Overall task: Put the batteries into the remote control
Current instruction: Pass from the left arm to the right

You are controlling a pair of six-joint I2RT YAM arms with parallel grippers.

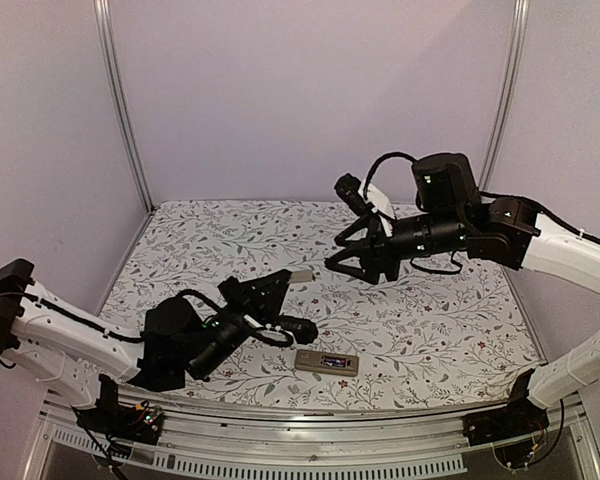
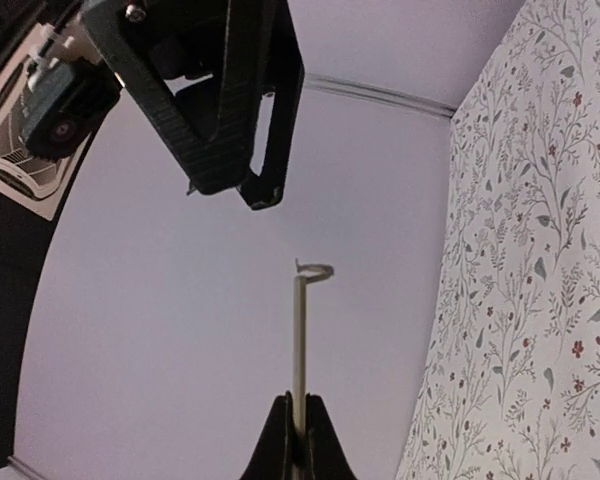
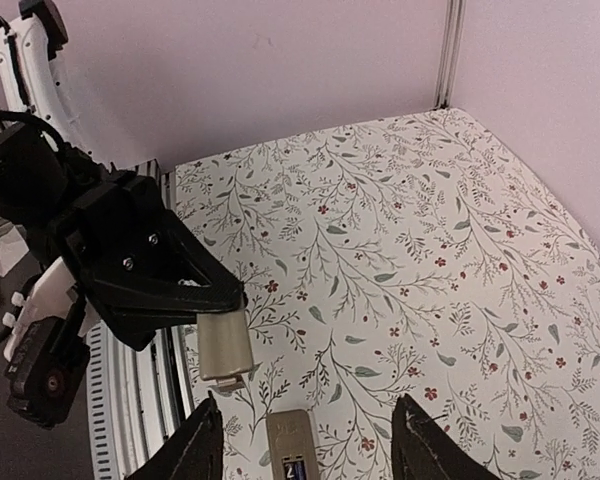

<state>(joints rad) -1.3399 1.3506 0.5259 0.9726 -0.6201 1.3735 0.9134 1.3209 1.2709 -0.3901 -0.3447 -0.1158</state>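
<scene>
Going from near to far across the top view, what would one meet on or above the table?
remote → left gripper, jaws shut on the cover → right gripper, jaws open.

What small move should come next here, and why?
Probably the left gripper should hand its pinched grey cover piece to the right gripper, with the remote control lying on the table nearby. No loose batteries show, and the right gripper hangs open and empty.
</scene>
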